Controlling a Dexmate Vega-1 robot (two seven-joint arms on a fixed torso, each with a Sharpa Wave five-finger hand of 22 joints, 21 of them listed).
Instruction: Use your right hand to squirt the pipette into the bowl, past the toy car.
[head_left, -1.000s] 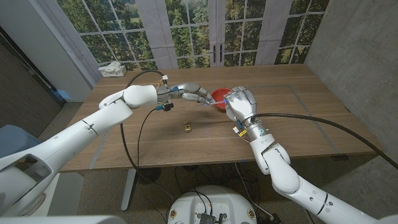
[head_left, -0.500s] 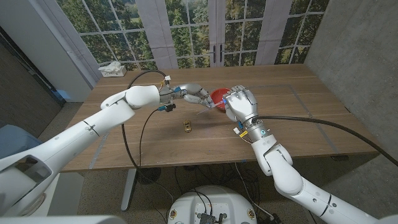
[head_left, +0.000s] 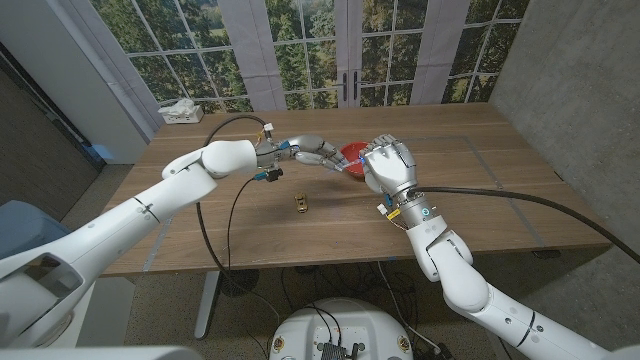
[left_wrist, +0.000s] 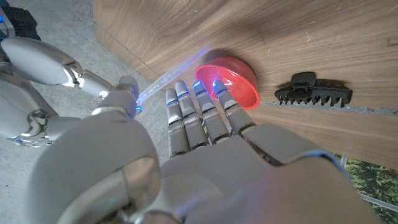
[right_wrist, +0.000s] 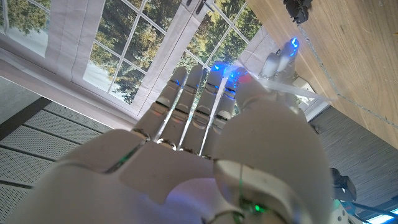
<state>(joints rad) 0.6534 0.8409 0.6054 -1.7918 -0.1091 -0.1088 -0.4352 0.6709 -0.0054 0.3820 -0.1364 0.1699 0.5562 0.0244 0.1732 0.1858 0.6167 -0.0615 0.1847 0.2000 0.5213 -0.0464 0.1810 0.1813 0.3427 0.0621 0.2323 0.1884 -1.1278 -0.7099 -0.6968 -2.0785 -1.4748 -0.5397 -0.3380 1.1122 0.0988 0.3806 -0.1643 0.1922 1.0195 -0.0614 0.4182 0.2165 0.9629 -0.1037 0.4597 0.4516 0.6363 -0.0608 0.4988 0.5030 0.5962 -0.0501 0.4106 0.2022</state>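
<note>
Tissue box (head_left: 181, 111) sits far left at the back of the worktop (head_left: 470, 215). Left hand (head_left: 312, 151) reaches in over the middle w/ fingers (left_wrist: 202, 118) stretched out side by side, thumb alongside; the clear pipette (left_wrist: 163, 79) shows by the thumb tip in left wrist view, but can't tell if that hand pinches it. Toy car (head_left: 301, 203) lies nearer the robot, well short of the hands. Red bowl (head_left: 353, 156) is just past the left fingertips, can't tell if touching or how far apart; black hair clip (left_wrist: 314, 96) lies beside it. Right hand (head_left: 389, 168) hangs at the bowl's right rim; fingers look loosely curled, holding the pipette. Step looks like a handover approx. over the bowl. Next: right hand opens to let go of the pipette; after that, tip over the bowl, then squeeze.
</note>
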